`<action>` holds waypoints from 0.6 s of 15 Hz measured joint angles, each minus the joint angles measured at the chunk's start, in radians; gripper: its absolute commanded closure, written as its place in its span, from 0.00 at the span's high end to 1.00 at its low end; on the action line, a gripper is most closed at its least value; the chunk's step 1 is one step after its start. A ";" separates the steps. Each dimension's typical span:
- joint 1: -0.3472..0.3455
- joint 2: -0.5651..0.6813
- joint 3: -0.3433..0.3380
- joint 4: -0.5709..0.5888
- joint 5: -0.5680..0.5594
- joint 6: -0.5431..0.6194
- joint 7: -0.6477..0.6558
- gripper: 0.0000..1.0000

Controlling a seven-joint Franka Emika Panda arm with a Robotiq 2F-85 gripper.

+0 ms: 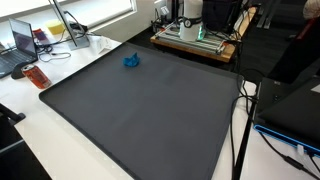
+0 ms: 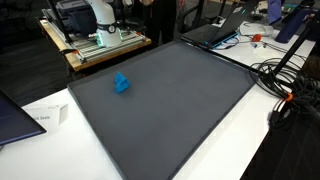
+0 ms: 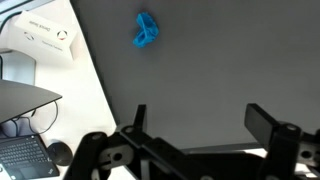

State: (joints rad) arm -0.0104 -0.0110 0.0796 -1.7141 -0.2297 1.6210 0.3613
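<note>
Blue piece [image 3: 146, 30]: lying alone on the dark mat [image 3: 220, 70]; in the wrist view it is sitting near the top of the picture, close to the mat's edge.
Claw [image 3: 200, 128]: hanging wide open at the bottom of the wrist view and gripping nothing. Both fingers [image 3: 268, 120] are showing, with bare mat between them.
Gap: the claw is hovering well apart from the blue piece and is touching nothing that I can make out.
Exterior views: both are showing the blue piece [image 1: 132, 61] toward the side of the mat nearer the robot base [image 2: 95, 18].
Mat: lying flat and covering most of the white desk [image 1: 35, 130].
Around it: a laptop [image 1: 20, 42] is sitting open on the desk beside the mat, a white box [image 3: 42, 40] is resting just off the mat's edge, and cables [image 2: 288, 85] are trailing across the desk at another side.
</note>
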 measured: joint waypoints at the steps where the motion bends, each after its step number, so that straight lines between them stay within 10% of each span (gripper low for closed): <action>1: 0.000 0.018 -0.001 0.003 -0.009 -0.004 0.012 1.00; 9: 0.014 0.160 -0.029 0.011 -0.082 -0.020 0.142 1.00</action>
State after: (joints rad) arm 0.0037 0.1492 0.0509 -1.7034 -0.3112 1.6008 0.5030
